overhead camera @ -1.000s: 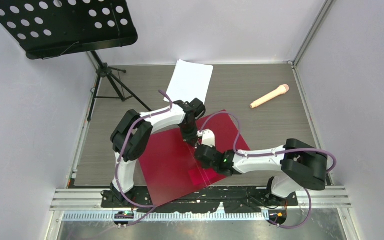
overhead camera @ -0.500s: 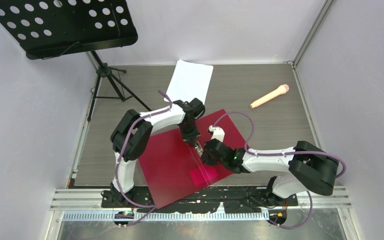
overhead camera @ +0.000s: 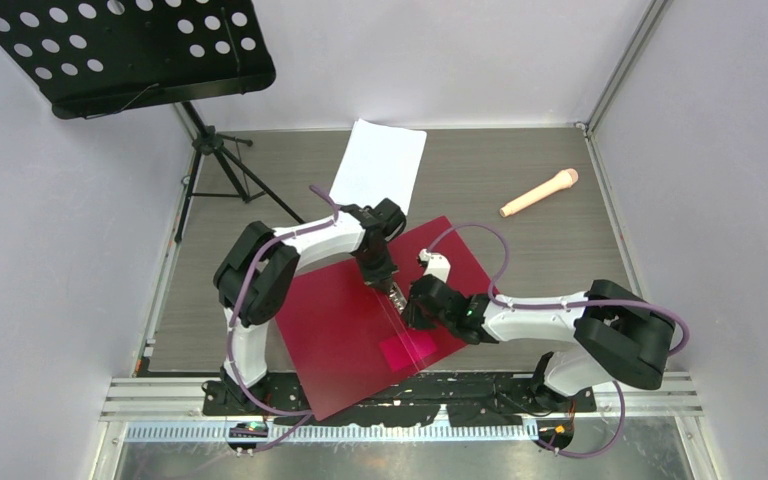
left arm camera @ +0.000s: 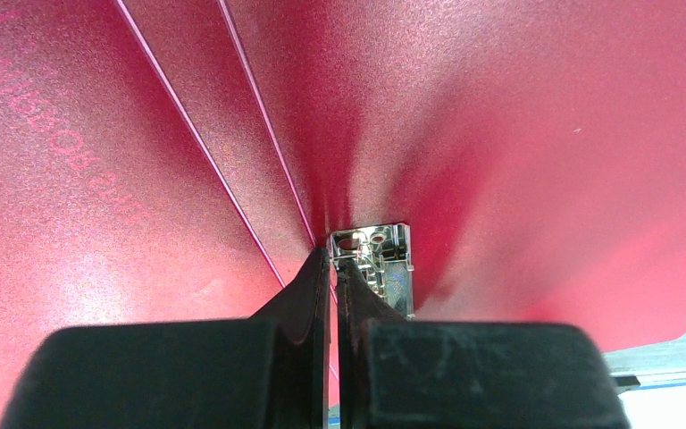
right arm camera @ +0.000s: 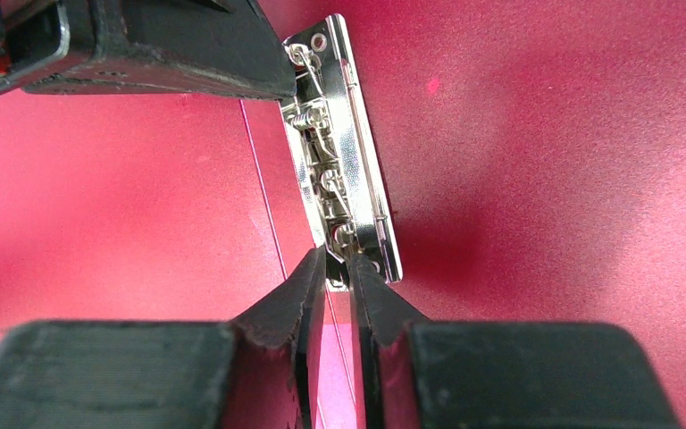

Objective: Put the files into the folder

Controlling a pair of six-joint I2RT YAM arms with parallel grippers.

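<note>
Right wrist: right gripper (right arm camera: 337,257) is pinching clip (right arm camera: 347,152) at its near end on open folder (right arm camera: 545,134); left gripper (left arm camera: 333,261), clenched, is touching far end. Well beyond left gripper, files (overhead camera: 380,160) are lying flat, w/ left arm nearer.

Faint embossed lettering (left arm camera: 71,152) runs across the folder (left arm camera: 500,125), too indistinct to read.

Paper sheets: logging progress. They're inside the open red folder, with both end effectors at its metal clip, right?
No: the paper sheets lie on the table beyond the folder, not inside it (top external view). Left end effector and right end effector are at its metal clip.
</note>
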